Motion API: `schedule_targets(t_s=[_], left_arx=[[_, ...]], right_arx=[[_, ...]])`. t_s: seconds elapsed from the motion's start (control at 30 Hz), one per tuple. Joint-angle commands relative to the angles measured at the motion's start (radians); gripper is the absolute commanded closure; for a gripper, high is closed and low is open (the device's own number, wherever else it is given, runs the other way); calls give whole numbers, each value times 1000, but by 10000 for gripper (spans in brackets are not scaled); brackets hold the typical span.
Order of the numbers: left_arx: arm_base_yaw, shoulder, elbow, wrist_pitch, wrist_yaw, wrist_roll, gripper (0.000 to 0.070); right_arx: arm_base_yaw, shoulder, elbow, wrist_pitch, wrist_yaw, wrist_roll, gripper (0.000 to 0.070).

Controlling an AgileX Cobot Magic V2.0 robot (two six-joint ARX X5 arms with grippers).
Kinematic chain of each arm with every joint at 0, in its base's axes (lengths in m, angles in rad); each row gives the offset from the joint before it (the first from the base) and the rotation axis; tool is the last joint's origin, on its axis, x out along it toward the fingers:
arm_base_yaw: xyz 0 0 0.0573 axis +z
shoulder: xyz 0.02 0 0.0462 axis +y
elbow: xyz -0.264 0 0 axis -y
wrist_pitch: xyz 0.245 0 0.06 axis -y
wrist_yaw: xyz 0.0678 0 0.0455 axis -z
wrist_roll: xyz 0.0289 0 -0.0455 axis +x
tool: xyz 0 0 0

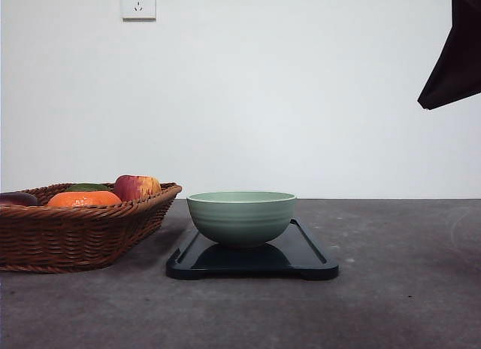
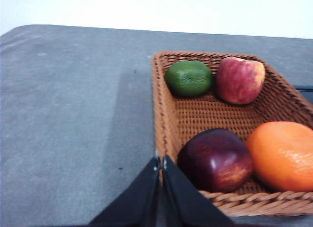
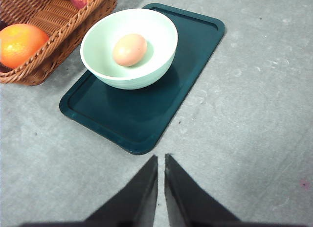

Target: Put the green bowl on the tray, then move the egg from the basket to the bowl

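The green bowl [image 1: 241,216] stands upright on the black tray [image 1: 308,253] in the middle of the table. Seen from the right wrist, the egg [image 3: 129,49] lies inside the green bowl [image 3: 102,51], which sits at the basket end of the tray [image 3: 142,114]. The wicker basket [image 1: 75,236] is at the left, just beside the tray. My right gripper [image 3: 161,161] is shut and empty, raised above the table off the tray's near end. My left gripper [image 2: 161,163] is shut and empty, over the near rim of the basket [image 2: 164,109].
The basket holds an orange [image 2: 281,156], a dark red apple [image 2: 215,160], a red-yellow apple [image 2: 239,80] and a green fruit [image 2: 189,78]. A dark part of an arm [image 1: 455,56] hangs at the upper right of the front view. A wall socket [image 1: 138,3] is behind.
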Motion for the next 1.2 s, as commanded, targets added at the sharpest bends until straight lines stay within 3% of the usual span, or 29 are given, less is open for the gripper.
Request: schedule_targets(t_s=[0.0, 0.83, 0.9, 0.97, 1.17], left_arx=[[5, -23, -21, 12, 2, 0, 700], [5, -44, -40, 15, 1, 0, 700], [5, -44, -40, 15, 1, 0, 700], [5, -44, -40, 15, 1, 0, 700], [5, -44, -40, 15, 1, 0, 700]], right_arx=[[5, 6, 5, 11, 0, 11, 683], [5, 6, 5, 11, 0, 11, 683], [5, 6, 5, 9, 3, -6, 683], [2, 2, 4, 8, 41, -92, 683], [-77, -100, -100, 89, 160, -159, 683]])
